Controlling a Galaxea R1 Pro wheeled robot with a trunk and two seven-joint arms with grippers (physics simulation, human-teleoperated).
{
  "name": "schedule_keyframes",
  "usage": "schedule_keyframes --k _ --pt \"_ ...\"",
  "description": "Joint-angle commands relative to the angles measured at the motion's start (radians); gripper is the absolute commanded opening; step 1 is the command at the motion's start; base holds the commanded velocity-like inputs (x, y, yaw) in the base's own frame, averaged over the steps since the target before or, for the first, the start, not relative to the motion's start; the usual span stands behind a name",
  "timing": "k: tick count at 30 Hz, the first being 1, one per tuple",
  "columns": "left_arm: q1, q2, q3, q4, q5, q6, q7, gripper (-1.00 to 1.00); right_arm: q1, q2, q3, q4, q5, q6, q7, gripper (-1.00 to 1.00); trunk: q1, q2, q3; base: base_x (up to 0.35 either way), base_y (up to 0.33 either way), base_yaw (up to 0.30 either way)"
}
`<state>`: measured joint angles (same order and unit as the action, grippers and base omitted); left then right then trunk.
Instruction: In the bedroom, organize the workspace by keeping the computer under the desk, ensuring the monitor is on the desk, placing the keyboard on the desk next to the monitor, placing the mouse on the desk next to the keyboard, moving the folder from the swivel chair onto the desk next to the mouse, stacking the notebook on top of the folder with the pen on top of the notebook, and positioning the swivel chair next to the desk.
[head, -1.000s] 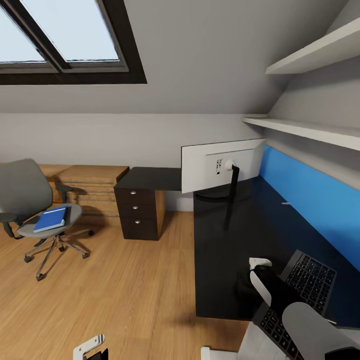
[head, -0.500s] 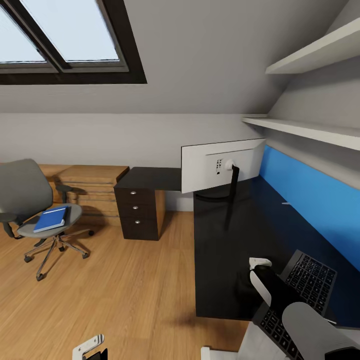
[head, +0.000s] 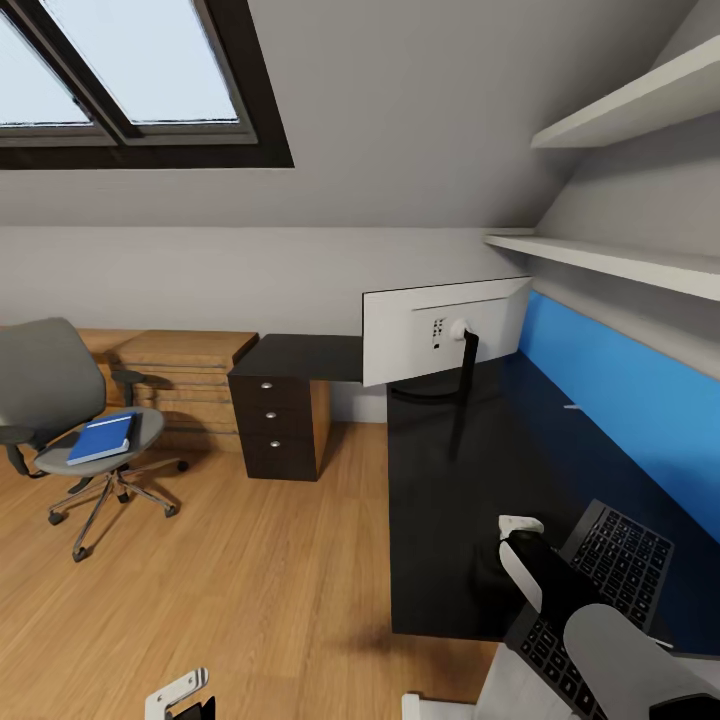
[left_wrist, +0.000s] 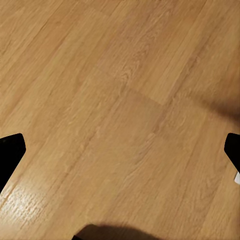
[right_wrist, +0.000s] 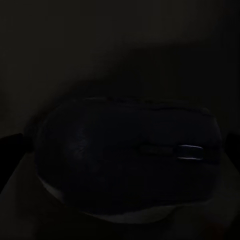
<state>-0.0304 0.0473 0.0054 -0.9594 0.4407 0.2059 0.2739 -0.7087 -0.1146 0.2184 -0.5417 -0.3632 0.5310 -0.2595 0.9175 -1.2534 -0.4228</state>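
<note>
Swivel chair (head: 70, 420) sits far off to the left gripper's side w/ the folder (head: 102, 437) flat on its seat; that's a later step. Left gripper (left_wrist: 120, 150) hangs over bare floor (left_wrist: 120, 90), fingers spread wide, nothing between them. Monitor (head: 445, 328) stands on the desk (head: 450, 520) well beyond the right gripper. Right gripper (head: 520, 527) is low over the desk, just beside the keyboard (head: 600, 590). Wrist cam shows the mouse (right_wrist: 125, 160) right under it, very close, dark. Can't tell if the jaws are clamped on the mouse or parted. IMO you're placing the mouse: make sure it's flat on the desk, close beside the keyboard w/o touching it, then part the jaws fully and lift straight up so you don't drag it.
</note>
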Motion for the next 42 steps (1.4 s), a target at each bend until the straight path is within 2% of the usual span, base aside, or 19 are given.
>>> schedule_keyframes --k 1,13,16,25,40,41,42 --pt "0.000 0.000 -0.001 -0.002 0.009 0.004 0.005 1.00 0.000 -0.002 0.009 0.000 0.001 0.009 -0.010 1.00 0.000 -0.001 -0.001 0.000 0.000 0.000" --pt "0.000 -0.001 -0.001 -0.002 0.009 0.004 0.005 1.00 0.000 -0.002 0.009 0.000 0.003 0.009 -0.011 1.00 0.000 -0.001 -0.001 0.000 0.000 0.000" --pt "0.000 -0.001 -0.001 -0.002 0.009 0.004 0.005 1.00 0.000 -0.002 0.009 0.000 0.003 0.009 -0.011 1.00 0.012 -0.022 -0.011 0.000 0.000 0.000" --pt "0.000 -0.001 -0.004 -0.001 0.009 -0.041 0.002 1.00 0.000 -0.002 0.009 0.000 0.003 0.009 -0.011 1.00 0.012 -0.022 -0.011 0.000 0.000 0.000" --pt "0.000 -0.001 -0.004 -0.001 0.009 -0.046 0.002 1.00 0.000 -0.002 0.009 0.002 0.003 0.017 -0.011 1.00 0.012 -0.022 -0.011 0.000 0.000 0.000" --pt "0.000 -0.001 -0.004 -0.001 0.009 -0.046 0.002 1.00 0.000 -0.002 0.009 0.002 0.003 0.017 -0.011 -1.00 0.012 -0.022 -0.011 0.000 0.000 0.000" --pt "0.000 -0.001 -0.004 -0.001 0.009 -0.046 0.002 1.00 0.000 -0.002 0.009 0.002 0.003 0.018 -0.011 -1.00 0.012 -0.022 -0.011 0.000 0.000 0.000"
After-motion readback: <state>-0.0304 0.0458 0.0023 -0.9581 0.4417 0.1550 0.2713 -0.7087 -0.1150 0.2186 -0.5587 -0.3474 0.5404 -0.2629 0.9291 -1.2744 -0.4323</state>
